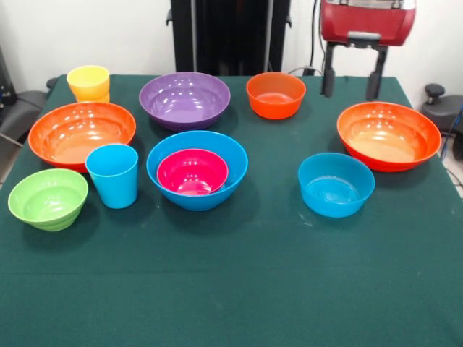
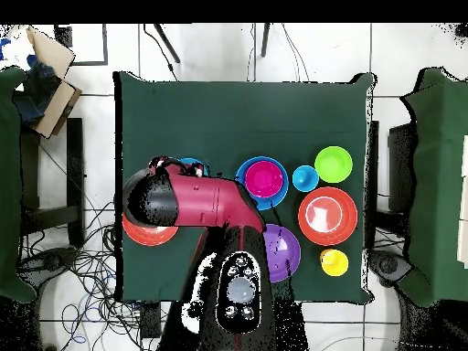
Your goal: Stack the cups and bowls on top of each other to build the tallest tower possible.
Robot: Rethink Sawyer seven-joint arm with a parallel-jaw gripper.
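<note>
While the gripper [image 1: 353, 81] hangs at the table's far side with its two dark fingers spread apart and nothing between them, it sits just behind the large orange bowl [image 1: 388, 135] on that side of the front view. Just in front of that bowl stands the medium blue bowl [image 1: 336, 183], empty. Toward the middle of the green table [image 1: 239, 289] the large blue bowl [image 1: 197, 169] holds the small magenta bowl [image 1: 192, 171] nested inside it, the only stacking in place. Behind them sit the large purple bowl [image 1: 184, 99] and the small orange bowl [image 1: 275, 94], apart from each other. Beside the blue bowl stands the sky blue cup [image 1: 113, 174], upright and open end up, with the ribbed lime green bowl [image 1: 48, 198] near it and the second large orange bowl [image 1: 82, 133] just behind. The yellow cup [image 1: 88, 83] stands at the far corner. In the overhead view the red arm [image 2: 196, 201] covers part of the table
</note>
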